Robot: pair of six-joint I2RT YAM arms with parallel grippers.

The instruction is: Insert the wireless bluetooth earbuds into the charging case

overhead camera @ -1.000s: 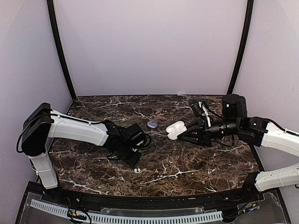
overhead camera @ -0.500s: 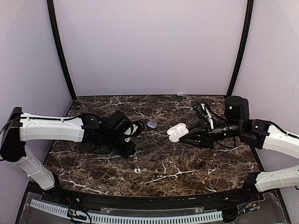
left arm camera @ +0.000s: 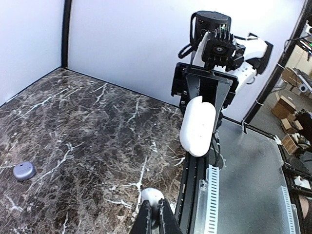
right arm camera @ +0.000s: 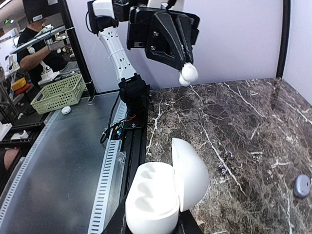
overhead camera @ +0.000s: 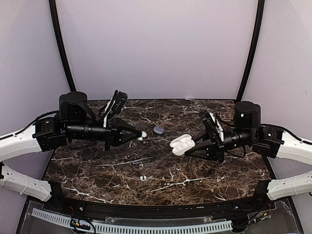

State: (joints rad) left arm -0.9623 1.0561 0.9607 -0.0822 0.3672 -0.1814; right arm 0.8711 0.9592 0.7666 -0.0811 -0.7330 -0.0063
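One earbud sits pinched at the very tips of the left end effector, jaws nearly together on it. It is held in the air clear of the bench and points across at the charging case. That case, a white hinged shell with its lid thrown back, is clamped by its lower half in the right end effector, also off the bench. The right wrist view shows three wells in its open half. The step in hand looks like a mid-air meeting of the two, and I judge it best done slowly. Keep the right arm still as the fixture, bring the left tips in along the axis of one well rather than across the rim, and let go only once the earbud is seated. So small and glossy a piece could twist or pop free of a tip pinch. Which well suits this earbud, and how it is turned in the jaws, I cannot tell. A second earbud lies on the bench toward the near edge, and a lavender-grey pebble lies further back between the arms. Against a second ago, the left arm has risen from a low crouch over the bench and swung to face right. The right arm has shifted the case slightly toward the left arm, while the second earbud and the pebble have not moved.
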